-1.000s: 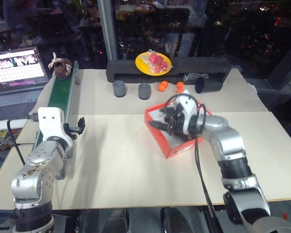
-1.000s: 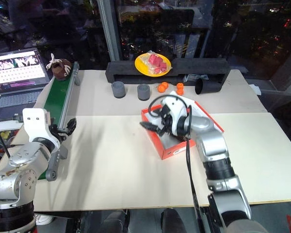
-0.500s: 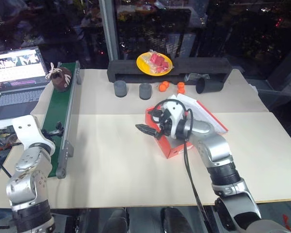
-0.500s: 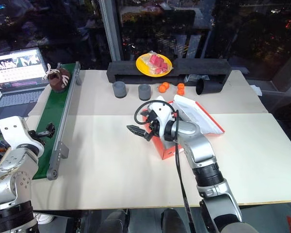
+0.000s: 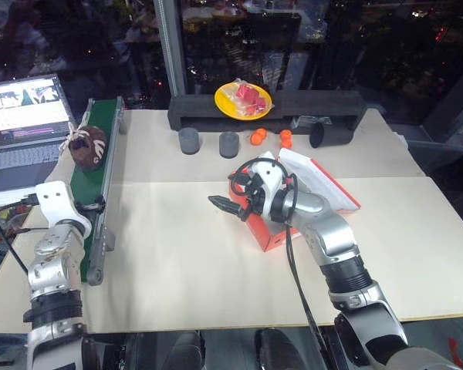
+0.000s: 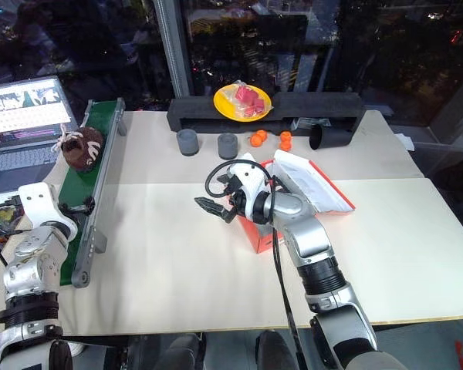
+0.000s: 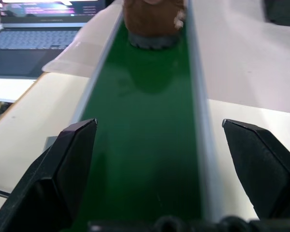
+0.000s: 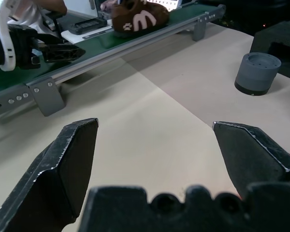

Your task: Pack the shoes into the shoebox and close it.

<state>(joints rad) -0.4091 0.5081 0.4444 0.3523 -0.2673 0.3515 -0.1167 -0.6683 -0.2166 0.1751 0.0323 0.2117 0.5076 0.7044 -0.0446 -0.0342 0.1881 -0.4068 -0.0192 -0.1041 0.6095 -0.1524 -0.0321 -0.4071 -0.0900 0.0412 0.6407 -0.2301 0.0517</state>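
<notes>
On the table (image 5: 177, 262) we see a green conveyor belt (image 5: 96, 166) carrying one brown shoe (image 5: 87, 146). The red-orange shoebox (image 5: 312, 189) lies mid-table. Our right hand (image 5: 225, 206), fingers apart, hovers beside its corner; our left hand (image 7: 159, 164), fingers apart, straddles the belt.

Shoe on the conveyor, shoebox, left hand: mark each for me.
shoe (image 5: 87, 146), left eye view, on its fuzzy brown upper.
shoebox (image 5: 268, 236), left eye view, on its red front wall.
left hand (image 7: 159, 159), left wrist view, midway between its open fingertips, over the green belt.
</notes>
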